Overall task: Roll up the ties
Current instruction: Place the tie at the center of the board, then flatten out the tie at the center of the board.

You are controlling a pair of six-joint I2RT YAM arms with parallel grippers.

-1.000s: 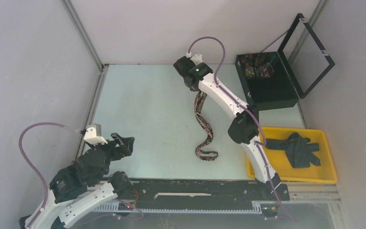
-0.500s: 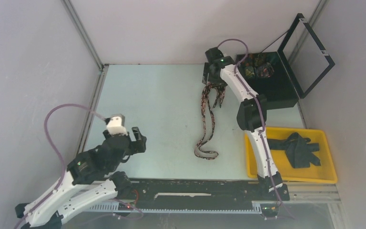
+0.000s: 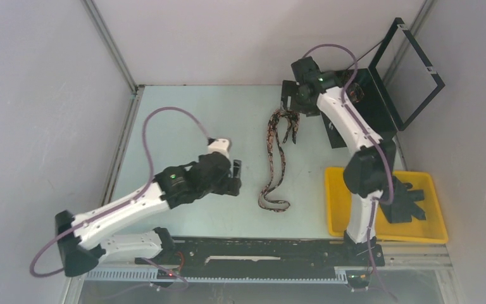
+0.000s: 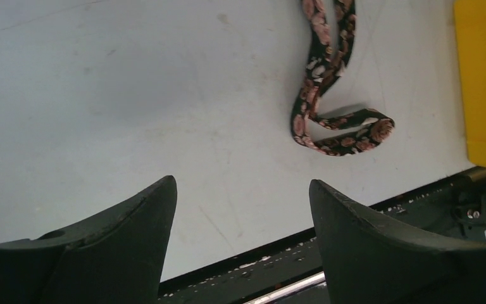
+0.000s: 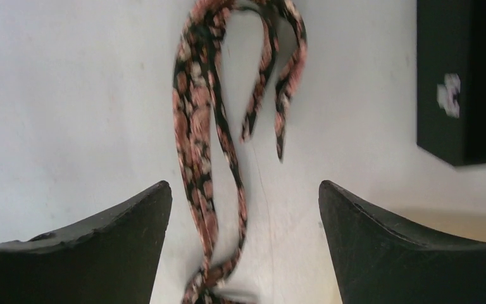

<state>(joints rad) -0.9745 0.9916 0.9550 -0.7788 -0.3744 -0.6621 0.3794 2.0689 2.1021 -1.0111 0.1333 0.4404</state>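
Observation:
A black tie with a pinkish paisley pattern (image 3: 278, 163) lies loose on the table, its far end folded into a loop and its near end curled (image 4: 336, 135). My right gripper (image 3: 293, 104) hovers open above the tie's far fold. In the right wrist view the tie (image 5: 196, 126) runs on the table below the gap between the fingers (image 5: 245, 190), held by nothing. My left gripper (image 3: 236, 176) is open and empty, just left of the tie's near curl, with its fingers (image 4: 243, 190) over bare table. Dark plain ties (image 3: 405, 201) lie heaped in a yellow tray (image 3: 386, 235).
A black box (image 3: 380, 120) with its lid (image 3: 411, 69) raised stands at the far right, partly behind the right arm; its corner (image 5: 455, 76) is close to the right gripper. The yellow tray's edge (image 4: 481, 82) is right of the tie. A black rail (image 3: 259, 250) lines the near edge.
The right gripper has opened and let go of the tie's far end, then swung right toward the black box; the tie dropped folded onto the table. The left arm has moved right toward the tie.

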